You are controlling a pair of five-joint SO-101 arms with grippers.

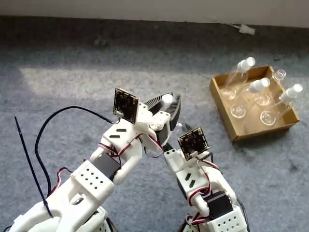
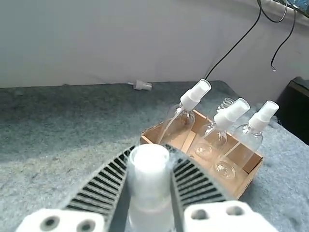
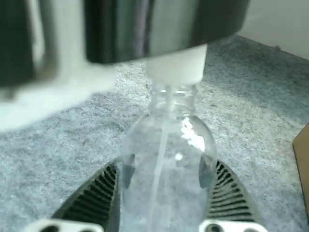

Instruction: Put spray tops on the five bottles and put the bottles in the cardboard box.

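My left gripper (image 1: pixel 167 99) (image 2: pixel 148 166) is shut on a white spray top (image 1: pixel 167 98) (image 2: pixel 148 181) and holds it over the mouth of a clear bottle (image 1: pixel 178 128) (image 3: pixel 163 154). The right gripper (image 1: pixel 176 131) (image 3: pixel 164 195) is shut on that bottle's body, well above the grey carpet. In the right wrist view the spray top (image 3: pixel 176 65) sits at the bottle's neck, with its thin tube running down inside. The cardboard box (image 1: pixel 221 108) (image 2: pixel 150 137) lies to the right. It holds three bottles with spray tops (image 1: pixel 246 64) (image 2: pixel 195 94) and one open bottle (image 1: pixel 279 74) (image 2: pixel 225 103).
A loose white spray top (image 1: pixel 246 29) (image 2: pixel 142 86) lies on the carpet by the far wall. Black cables (image 1: pixel 38 140) loop beside the left arm's base. A dark object (image 2: pixel 299 106) stands past the box.
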